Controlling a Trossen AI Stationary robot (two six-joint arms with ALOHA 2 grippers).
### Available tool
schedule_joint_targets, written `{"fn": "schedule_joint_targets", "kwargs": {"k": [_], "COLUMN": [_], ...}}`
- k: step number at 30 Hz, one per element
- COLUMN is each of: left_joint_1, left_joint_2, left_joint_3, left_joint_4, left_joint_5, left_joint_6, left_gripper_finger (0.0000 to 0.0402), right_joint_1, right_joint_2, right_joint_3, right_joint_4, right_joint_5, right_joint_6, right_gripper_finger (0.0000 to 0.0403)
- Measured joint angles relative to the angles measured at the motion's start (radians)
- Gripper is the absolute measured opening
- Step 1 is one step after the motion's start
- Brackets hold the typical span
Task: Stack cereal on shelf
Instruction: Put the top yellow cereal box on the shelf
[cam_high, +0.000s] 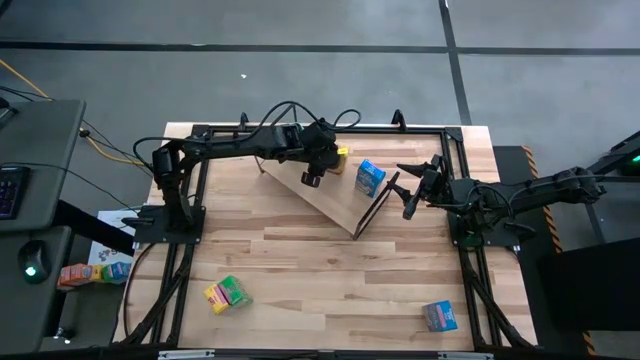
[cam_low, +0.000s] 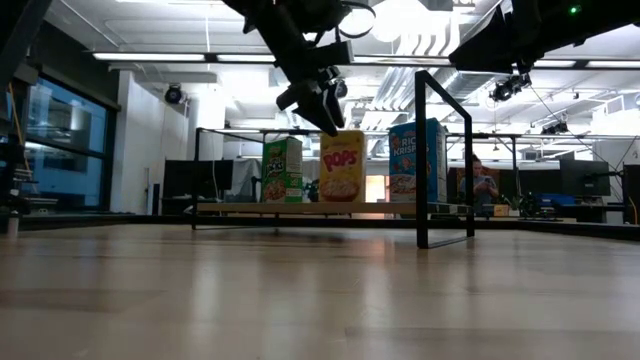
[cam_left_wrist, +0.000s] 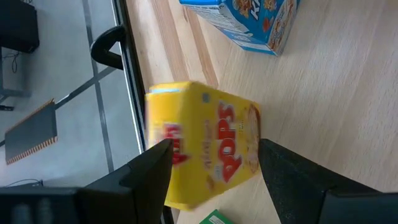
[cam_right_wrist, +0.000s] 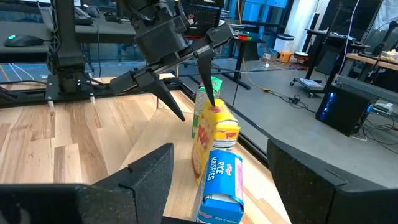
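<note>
The shelf (cam_high: 325, 200) is a light wood board on black wire legs, lying slantwise at the table's far middle. Three cereal boxes stand in a row on it: green (cam_low: 282, 168), yellow Pops (cam_low: 342, 165) and blue Rice Krispies (cam_low: 412, 160). My left gripper (cam_high: 313, 178) is open just above the yellow box (cam_left_wrist: 208, 155), with one finger at its top edge and the other in front of it. My right gripper (cam_high: 410, 190) is open and hovers off the shelf's right end, facing the blue box (cam_right_wrist: 222, 180). Three more boxes lie on the table. My left gripper comes from above, slanting down, fingers spread wide. One fingertip (cam_right_wrist: 211, 99) stands right at the yellow box's top edge (cam_right_wrist: 219, 112); I cannot tell whether it touches. The other finger is a little in front of the box. The box stands upright on the board.
A yellow and a green box (cam_high: 226, 293) lie together near the table's near left corner, and a blue box (cam_high: 440, 316) lies near the near right corner. Black frame rails (cam_high: 200, 190) run along the table's sides. A person (cam_low: 483, 185) stands in the room beyond.
</note>
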Motion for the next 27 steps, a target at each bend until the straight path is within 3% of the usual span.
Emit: {"fn": "schedule_joint_targets", "kwargs": {"k": [14,22,24,27], "left_joint_1": [0.000,-0.007,-0.007,0.018], "left_joint_2": [0.000,-0.056,-0.100,-0.184], "left_joint_3": [0.000,0.034,0.042,0.039], "left_joint_4": [0.000,-0.041,-0.045,-0.043], "left_joint_5": [0.000,-0.087,-0.050,0.113], "left_joint_6": [-0.016,-0.002,-0.043,-0.151], "left_gripper_finger": [0.0227,0.0227,0.0227,0.0227], "right_joint_1": [0.000,0.000,0.000,0.000], "right_joint_2": [0.000,0.000,0.000,0.000], "right_joint_3": [0.000,0.000,0.000,0.000], "right_joint_4": [0.000,-0.005,-0.012,-0.019], "right_joint_5": [0.000,0.000,0.000,0.000], "right_joint_6": [0.000,0.000,0.000,0.013], "right_gripper_finger": [0.0250,0.0250,0.0250,0.0250]}}
